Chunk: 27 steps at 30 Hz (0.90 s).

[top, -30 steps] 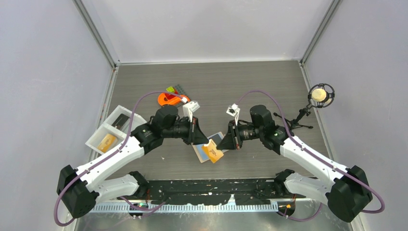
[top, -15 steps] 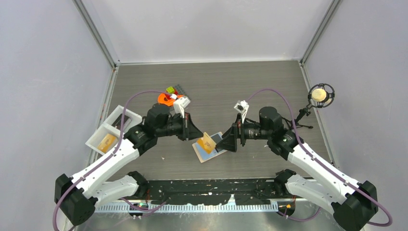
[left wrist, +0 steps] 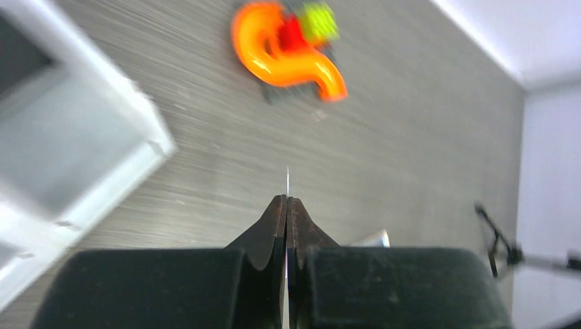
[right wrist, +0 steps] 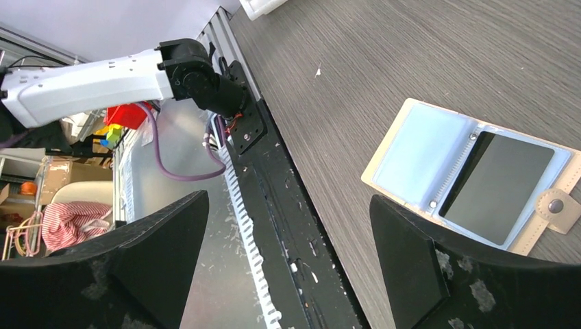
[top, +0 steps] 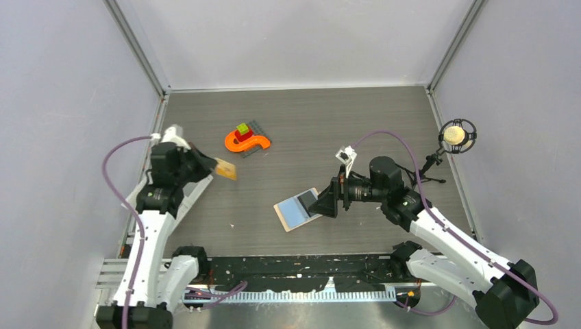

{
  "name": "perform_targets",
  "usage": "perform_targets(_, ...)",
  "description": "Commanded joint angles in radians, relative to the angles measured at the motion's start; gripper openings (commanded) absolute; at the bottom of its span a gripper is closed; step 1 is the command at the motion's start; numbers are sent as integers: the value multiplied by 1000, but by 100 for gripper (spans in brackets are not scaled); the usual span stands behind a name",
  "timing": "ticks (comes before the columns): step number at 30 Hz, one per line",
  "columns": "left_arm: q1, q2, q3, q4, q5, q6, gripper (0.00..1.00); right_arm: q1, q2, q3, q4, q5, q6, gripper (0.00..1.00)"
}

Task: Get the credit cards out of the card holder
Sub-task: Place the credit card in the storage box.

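Note:
The card holder lies open and flat on the table, pale blue faces up, snap tab at one end. A dark credit card sits in one of its pockets. My right gripper hangs just right of the card holder, open and empty; in the right wrist view my right gripper shows its jaws spread wide. My left gripper is far left, shut on the orange-yellow credit card. In the left wrist view that card is a thin edge sticking out of my left gripper.
An orange S-shaped toy with small blocks sits at the back left, also as the toy ahead of the left fingers. A white tray lies under the left arm. A microphone on a stand is at the right edge.
My left arm has swung away from the card holder to the far left, carrying the orange-yellow card. My right gripper has opened, let that card go and drawn back a little.

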Motion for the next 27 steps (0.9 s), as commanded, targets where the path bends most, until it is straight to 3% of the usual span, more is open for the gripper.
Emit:
perform_targets(1,203,-54,52,-23,-76,1,0,-3,15,-17,115,-33,42,95)
perform_targets(14,587,-105,-20,81,-258,118,0,-4,37,-16,114,-73,36,95)
perform_targets(22,779,-72,-49,48,-221,104,0,-3,37,-19,97,-80,24,95)
perform_targets(27,826,-3,-70,63,-177,84,0,-3,43,-2,58,-85,11,95)
